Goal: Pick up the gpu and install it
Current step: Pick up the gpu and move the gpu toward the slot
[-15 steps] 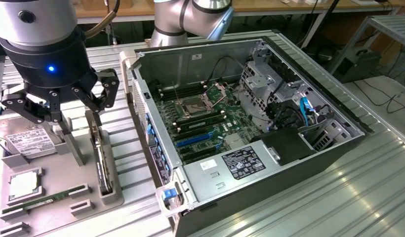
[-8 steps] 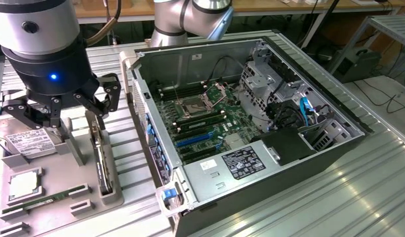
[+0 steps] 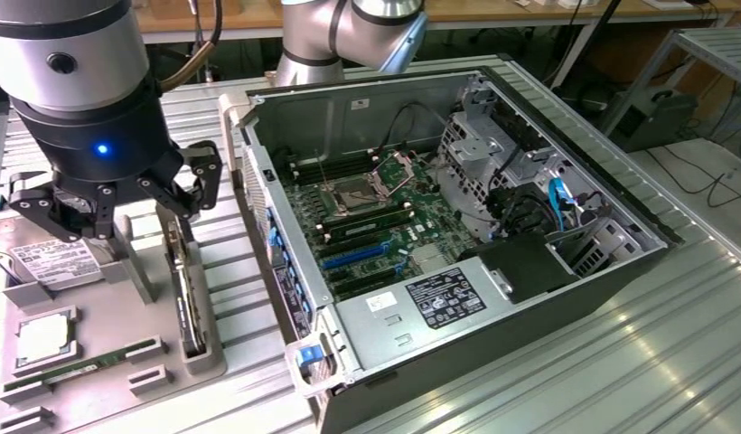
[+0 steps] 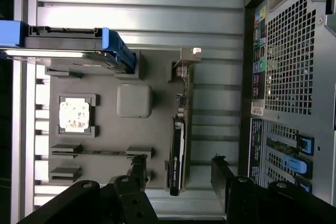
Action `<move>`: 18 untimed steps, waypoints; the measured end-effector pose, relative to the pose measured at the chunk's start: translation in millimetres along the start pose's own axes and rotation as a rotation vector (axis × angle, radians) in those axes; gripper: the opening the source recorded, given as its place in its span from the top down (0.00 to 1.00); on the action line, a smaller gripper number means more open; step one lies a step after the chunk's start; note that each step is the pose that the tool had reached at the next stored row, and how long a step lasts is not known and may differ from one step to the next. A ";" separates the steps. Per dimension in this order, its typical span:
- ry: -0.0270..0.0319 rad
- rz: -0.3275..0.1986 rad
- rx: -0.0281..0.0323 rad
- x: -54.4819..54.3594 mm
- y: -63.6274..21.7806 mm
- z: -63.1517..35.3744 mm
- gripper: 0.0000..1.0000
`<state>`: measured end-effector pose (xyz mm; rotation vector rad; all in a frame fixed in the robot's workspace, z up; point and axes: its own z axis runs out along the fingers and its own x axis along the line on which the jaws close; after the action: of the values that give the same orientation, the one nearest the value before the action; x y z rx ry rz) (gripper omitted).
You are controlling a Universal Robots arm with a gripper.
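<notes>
Steel computer case (image 3: 346, 117) lies open on its side. Beside it, on the grey fixture tray (image 4: 105, 129), we see the gpu (image 4: 178, 145) standing on edge, not yet lifted. Our gripper (image 4: 179, 160) hovers over it, 2 fingers (image 4: 137, 171) spread, 1 on each side, clear of the card. We judge an off-centre close could tilt the card, jam it against the tray or nip its components.
</notes>
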<state>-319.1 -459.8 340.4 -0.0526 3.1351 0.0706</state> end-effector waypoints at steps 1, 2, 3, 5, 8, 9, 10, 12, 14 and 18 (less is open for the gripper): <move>0.0001 -0.002 0.0000 0.0 0.0 1.1 0.38; 0.0005 -0.006 0.0000 0.0 -0.1 1.8 0.38; 0.0007 -0.010 0.0000 0.0 -0.1 2.2 0.38; 0.0007 -0.012 -0.0001 -0.1 -0.1 3.2 0.38; 0.0007 -0.012 -0.0001 0.0 -0.2 4.5 0.38; 0.0007 -0.012 0.0002 0.0 -0.3 5.2 0.38; 0.0008 -0.012 0.0009 -0.1 -0.3 5.9 0.38; 0.0008 -0.012 0.0013 -0.1 -0.4 7.7 0.38; 0.0008 -0.012 0.0022 0.0 -0.4 9.1 0.38; 0.0009 -0.012 0.0056 0.0 -0.6 13.6 0.38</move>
<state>-319.1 -459.8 326.8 -0.0714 3.1355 0.0617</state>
